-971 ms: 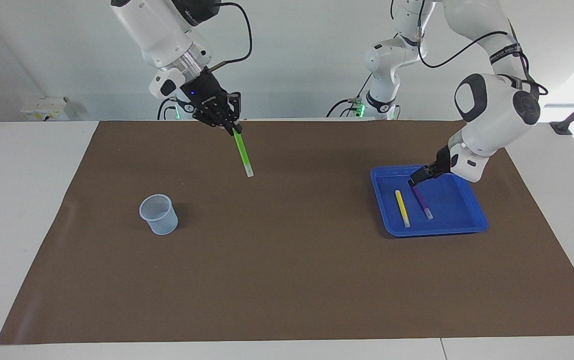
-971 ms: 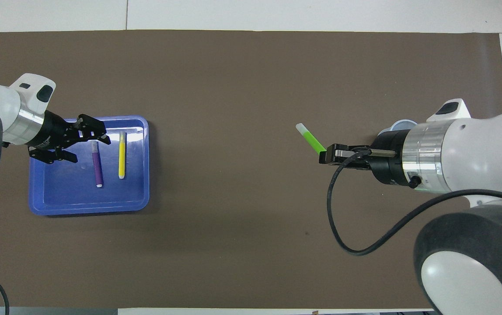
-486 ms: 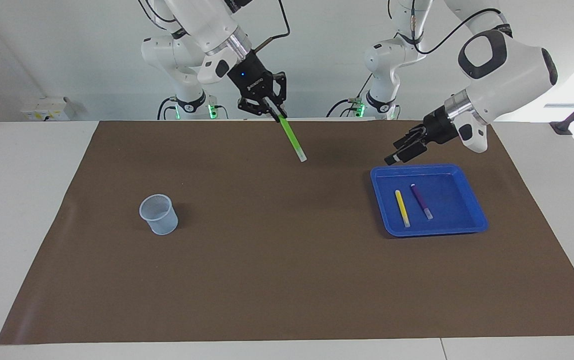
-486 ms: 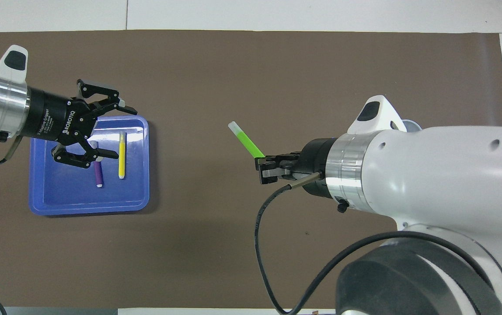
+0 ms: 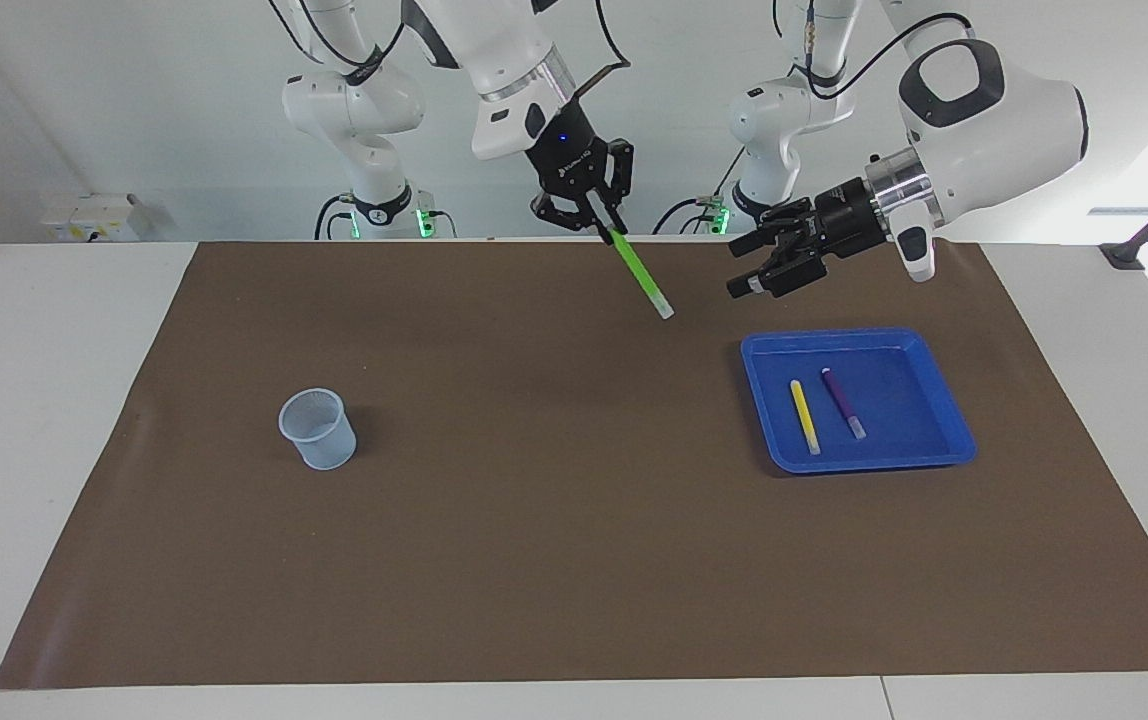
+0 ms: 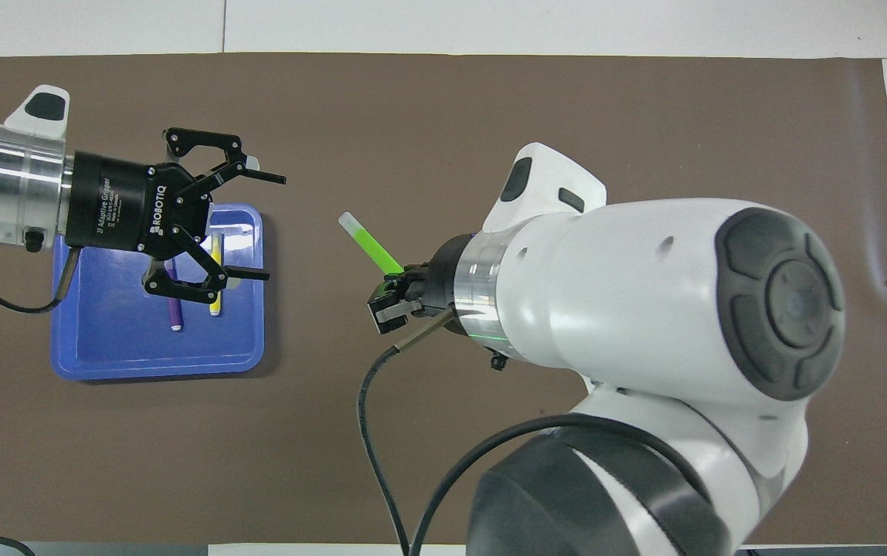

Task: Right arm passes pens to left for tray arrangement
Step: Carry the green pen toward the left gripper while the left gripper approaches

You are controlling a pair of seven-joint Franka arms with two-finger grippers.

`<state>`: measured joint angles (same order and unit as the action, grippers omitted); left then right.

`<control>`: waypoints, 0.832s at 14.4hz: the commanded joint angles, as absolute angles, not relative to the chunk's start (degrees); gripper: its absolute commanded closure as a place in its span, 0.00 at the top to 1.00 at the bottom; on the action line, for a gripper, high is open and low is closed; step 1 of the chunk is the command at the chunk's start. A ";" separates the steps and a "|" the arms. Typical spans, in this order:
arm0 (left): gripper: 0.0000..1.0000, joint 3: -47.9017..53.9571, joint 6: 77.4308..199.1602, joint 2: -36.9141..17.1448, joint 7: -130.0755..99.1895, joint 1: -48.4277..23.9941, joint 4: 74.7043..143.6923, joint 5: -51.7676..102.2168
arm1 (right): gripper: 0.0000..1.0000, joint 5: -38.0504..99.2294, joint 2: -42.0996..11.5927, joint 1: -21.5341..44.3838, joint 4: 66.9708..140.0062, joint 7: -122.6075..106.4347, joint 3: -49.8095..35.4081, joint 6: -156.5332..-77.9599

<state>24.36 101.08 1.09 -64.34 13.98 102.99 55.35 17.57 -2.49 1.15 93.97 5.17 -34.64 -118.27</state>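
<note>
A: The right gripper (image 5: 602,232) is clamped on the top end of the green pen (image 5: 642,274), which hangs slanted below its jaws, whitish tip pointing toward the left gripper (image 5: 746,270). That one is spread wide, empty, up in the air over the mat (image 5: 534,520) beside the tray (image 5: 944,400).

B: So what could spoil the handover?

A: The pen is pinched only at its end. If the left jaws close near the tip, I'd expect it to pivot in the right grip and slip. If the right lets go before the left has it, it falls on the mat between them.

B: And the tray?

A: The yellow pen (image 5: 804,416) and the purple pen (image 5: 843,402) lie side by side in it, below the left jaws. A careless drop could knock them askew.
</note>
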 commanded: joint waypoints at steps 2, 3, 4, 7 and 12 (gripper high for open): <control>1.00 24.17 109.23 5.71 -65.04 10.74 110.56 60.20 | 0.00 11.35 -8.25 0.70 86.33 4.31 -39.63 -114.62; 1.00 24.17 111.51 6.41 -64.87 9.16 111.96 60.21 | 0.00 10.03 -8.78 0.70 85.53 4.22 -40.25 -113.74; 1.00 24.17 113.27 7.11 -64.78 8.44 113.45 60.21 | 0.00 8.54 -9.22 0.70 85.08 4.22 -41.21 -113.38; 0.99 24.08 113.65 8.44 -63.81 8.26 115.05 60.21 | 0.00 7.12 -9.23 0.70 84.90 4.22 -42.63 -113.29; 0.87 23.91 111.63 8.88 -63.55 8.61 114.79 60.21 | 0.00 6.86 -9.32 0.70 84.81 4.22 -42.63 -113.29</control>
<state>24.38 112.64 6.87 -64.46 8.30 112.98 58.84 8.20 -8.10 1.19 86.49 5.17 -41.77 -114.52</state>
